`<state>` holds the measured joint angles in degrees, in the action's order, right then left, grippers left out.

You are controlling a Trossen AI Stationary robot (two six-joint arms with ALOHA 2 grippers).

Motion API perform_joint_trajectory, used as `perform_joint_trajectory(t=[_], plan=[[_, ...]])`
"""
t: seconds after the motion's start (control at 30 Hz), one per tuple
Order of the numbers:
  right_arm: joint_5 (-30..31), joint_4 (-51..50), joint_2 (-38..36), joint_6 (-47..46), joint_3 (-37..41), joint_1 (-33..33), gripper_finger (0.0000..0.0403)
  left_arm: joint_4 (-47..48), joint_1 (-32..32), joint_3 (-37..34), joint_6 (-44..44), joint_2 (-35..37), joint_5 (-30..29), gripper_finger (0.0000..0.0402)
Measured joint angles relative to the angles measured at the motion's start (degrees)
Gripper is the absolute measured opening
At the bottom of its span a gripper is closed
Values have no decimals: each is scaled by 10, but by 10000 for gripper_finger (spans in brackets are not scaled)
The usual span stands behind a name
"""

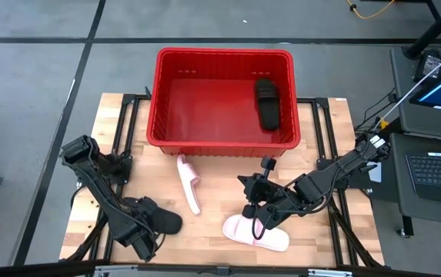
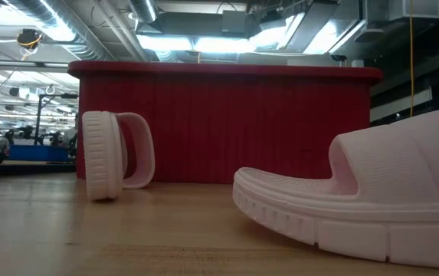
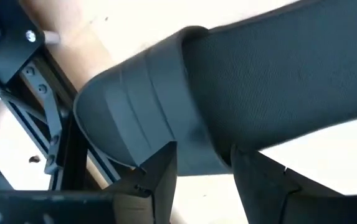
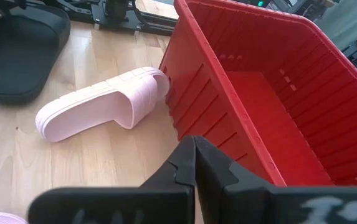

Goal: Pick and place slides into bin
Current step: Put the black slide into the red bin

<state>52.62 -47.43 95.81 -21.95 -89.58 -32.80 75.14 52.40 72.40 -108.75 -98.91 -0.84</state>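
The red bin (image 1: 224,142) stands at the table's far middle, and one black slide (image 1: 267,104) lies flat inside it at the right. A second black slide (image 1: 161,218) lies on the table near left. My left gripper (image 1: 148,233) points down at it, open, its fingers (image 3: 161,177) on either side of the slide's side edge by the strap (image 3: 197,149). One pink slide (image 1: 189,183) stands on its long side edge, one end by the bin's near wall. Another pink slide (image 1: 255,233) lies flat near right. My right gripper (image 4: 194,163) hangs shut above the table near it. My left gripper comes from above with one finger on each side of the black slide's edge where strap meets sole (image 3: 197,155). Whether the fingers touch it, I cannot tell. The slide lies flat on the table.
The bin's tall near wall (image 2: 227,123) rises behind both pink slides (image 2: 112,157) (image 2: 357,207). Black frame rails (image 1: 124,165) run along the table's left and right sides. Bare wood lies between the two pink slides.
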Motion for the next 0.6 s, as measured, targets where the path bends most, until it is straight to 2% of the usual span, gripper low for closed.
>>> perform_joint_trajectory(t=[0.2, 0.5, 0.6], plan=[[0, 3, 0, -2, 0, 0, 6, -19, 0, 0, -4, 0, 0, 143], [0, 4, 0, -1, 0, 0, 6, -17, 0, 0, -60, -4, 1, 143], [0, 4, 0, -1, 0, 0, 6, -18, 1, 0, -60, -18, 27, 143]])
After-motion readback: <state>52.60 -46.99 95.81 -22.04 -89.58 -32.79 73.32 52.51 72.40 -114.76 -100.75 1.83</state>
